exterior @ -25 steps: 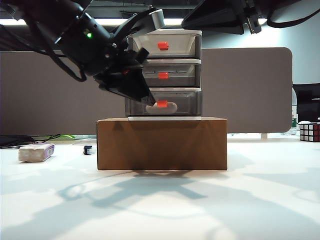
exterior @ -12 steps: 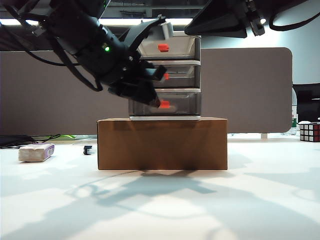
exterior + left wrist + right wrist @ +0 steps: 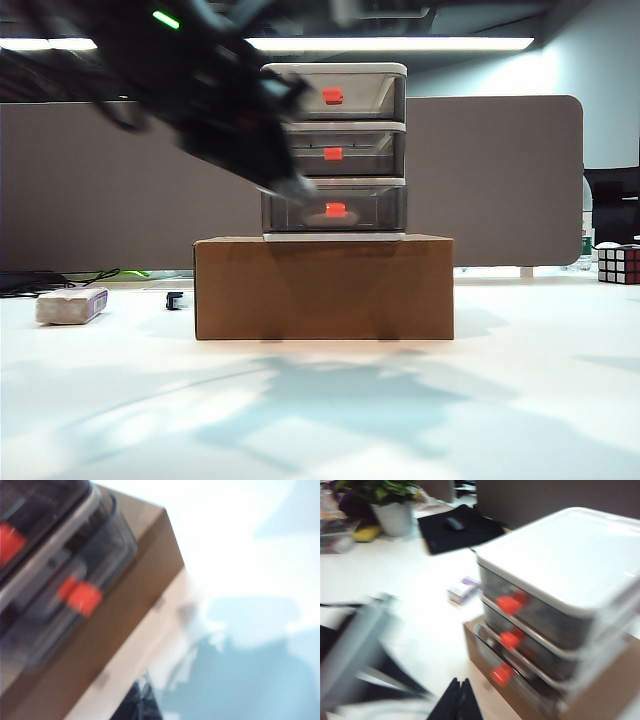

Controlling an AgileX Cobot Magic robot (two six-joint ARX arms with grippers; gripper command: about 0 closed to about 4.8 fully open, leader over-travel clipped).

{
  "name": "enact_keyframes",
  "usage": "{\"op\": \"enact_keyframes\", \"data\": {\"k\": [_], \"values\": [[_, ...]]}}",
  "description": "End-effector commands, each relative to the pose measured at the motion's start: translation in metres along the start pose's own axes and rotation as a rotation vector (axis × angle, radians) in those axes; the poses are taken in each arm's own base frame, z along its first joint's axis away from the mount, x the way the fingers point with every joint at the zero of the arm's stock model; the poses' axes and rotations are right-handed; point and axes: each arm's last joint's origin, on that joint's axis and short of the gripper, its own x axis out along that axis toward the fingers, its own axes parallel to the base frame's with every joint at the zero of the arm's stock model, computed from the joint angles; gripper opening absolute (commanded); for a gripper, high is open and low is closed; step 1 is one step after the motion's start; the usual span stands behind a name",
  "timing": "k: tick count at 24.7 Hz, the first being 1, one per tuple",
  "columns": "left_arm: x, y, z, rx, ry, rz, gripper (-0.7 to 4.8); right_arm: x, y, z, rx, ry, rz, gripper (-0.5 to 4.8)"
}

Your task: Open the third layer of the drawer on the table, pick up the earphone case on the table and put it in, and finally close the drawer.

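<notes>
On top of the brown cardboard box (image 3: 324, 286), the drawer (image 3: 334, 150), third layer (image 3: 335, 209) pushed in, left gripper (image 3: 141, 703) pinched together just beside it, right gripper (image 3: 457, 700) fingers together, empty.

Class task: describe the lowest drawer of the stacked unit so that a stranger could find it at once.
Find the brown cardboard box on the white table. On it stands a white-framed unit of three smoky translucent drawers. The lowest drawer touches the box and shows a pale shape behind its red-orange tab.

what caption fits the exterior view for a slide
Blurred left pincer beside the shut third layer of the drawer on a cardboard box.
</notes>
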Motion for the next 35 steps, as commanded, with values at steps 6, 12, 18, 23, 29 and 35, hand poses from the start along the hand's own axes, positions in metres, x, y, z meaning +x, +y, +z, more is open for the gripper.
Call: {"op": "enact_keyframes", "data": {"k": [6,12,18,23,29,35], "values": [[-0.104,-0.006,-0.081,-0.228,-0.334,0.09,-0.06,-0.085,0.03,-0.046,-0.001,-0.081,-0.317,-0.06],[-0.111,-0.02,-0.139,-0.358,-0.552,0.16,-0.06,-0.096,0.036,-0.113,-0.018,-0.167,-0.382,-0.06],[-0.099,-0.023,-0.149,-0.358,-0.504,0.17,-0.06,-0.081,0.032,-0.147,0.015,-0.13,-0.379,-0.06],[-0.099,-0.018,-0.151,-0.331,-0.48,0.262,-0.06,-0.071,0.029,-0.164,-0.046,-0.174,-0.404,-0.06],[-0.101,0.008,-0.161,-0.369,-0.472,0.374,-0.06,-0.076,0.02,-0.164,-0.104,-0.156,-0.524,-0.06],[-0.117,0.037,-0.173,-0.471,-0.541,0.521,-0.06,-0.085,0.006,-0.164,-0.094,-0.157,-0.653,-0.05]]}}
